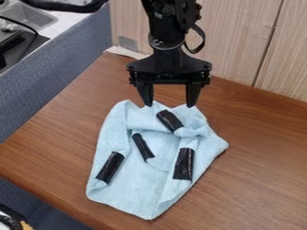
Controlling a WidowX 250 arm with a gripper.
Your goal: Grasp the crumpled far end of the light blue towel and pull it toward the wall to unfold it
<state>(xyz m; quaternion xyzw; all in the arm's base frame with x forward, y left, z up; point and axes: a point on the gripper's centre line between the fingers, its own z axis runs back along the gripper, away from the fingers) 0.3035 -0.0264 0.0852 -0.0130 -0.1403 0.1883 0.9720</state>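
Light blue, soft-looking fabric makes up the rumpled cloth [135, 193] lying on the brown wood-grain worktop [264, 179], near the middle of the view. Its far part is bunched and folded over, while the near part spreads flatter and narrows to a blunt corner. Four glossy black bands that look like tape sit on it: one [169, 120] slanting across the bunched far part, a slimmer one [142, 147] near the middle, one [110, 167] towards the left edge and a broad one [184, 164] towards the right.

The black two-finger gripper [168, 106] hangs at the cloth's far edge, pointing down. Its jaws are wide apart, with nothing clamped between them; whether their tips touch the fabric, I cannot tell.

Behind the worktop stands a pale wood-grain panel [240, 40], and along the left runs a blue-grey fabric-covered partition [48, 94]. Beyond that, at the upper left, are a grey sink [30, 17] and a black cable [21, 24]. Something pale and flat [127, 52] lies at the worktop's far left corner.
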